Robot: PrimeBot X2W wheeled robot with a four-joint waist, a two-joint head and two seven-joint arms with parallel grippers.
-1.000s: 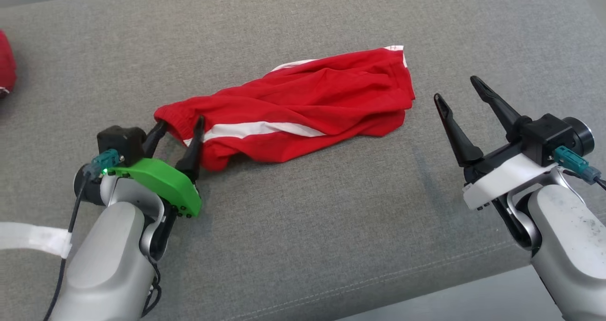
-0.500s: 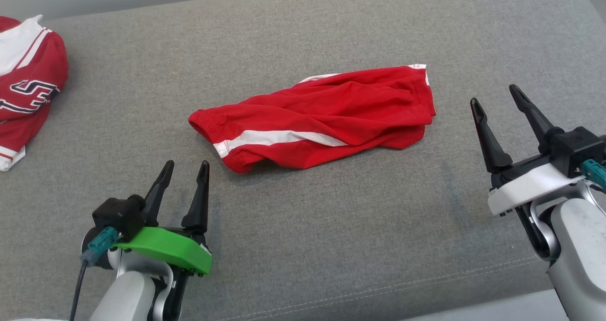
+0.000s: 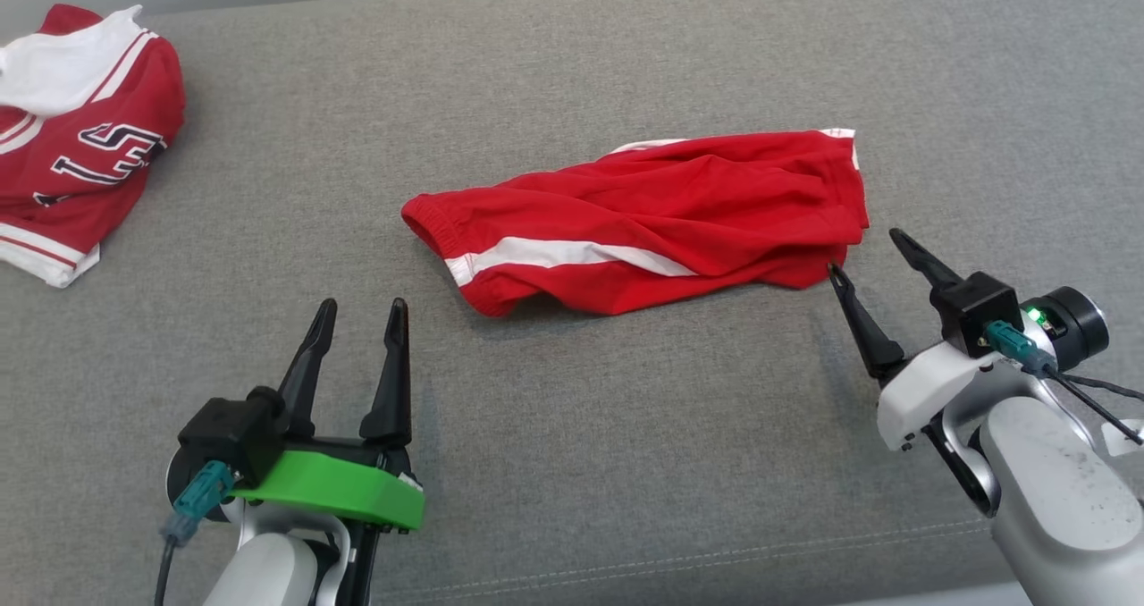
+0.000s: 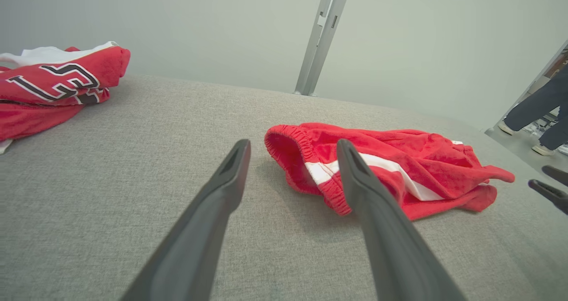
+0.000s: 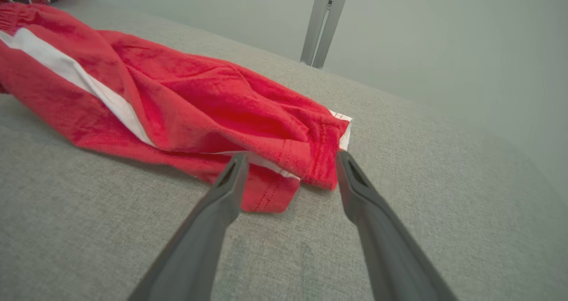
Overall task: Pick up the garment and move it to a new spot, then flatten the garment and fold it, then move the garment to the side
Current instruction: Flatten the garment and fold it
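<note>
Though apart, jersey left of garment

The garment is coloured red, crossed by one white stripe. The jersey is red, trimmed white, and marked with what seem black, white-outlined numerals. The cushion is plain grey. The left gripper is backed in green, the right gripper in white.

Grey upholstered surface is carrying rumpled red shorts centrally, a red-and-white jersey lying far left.
</note>
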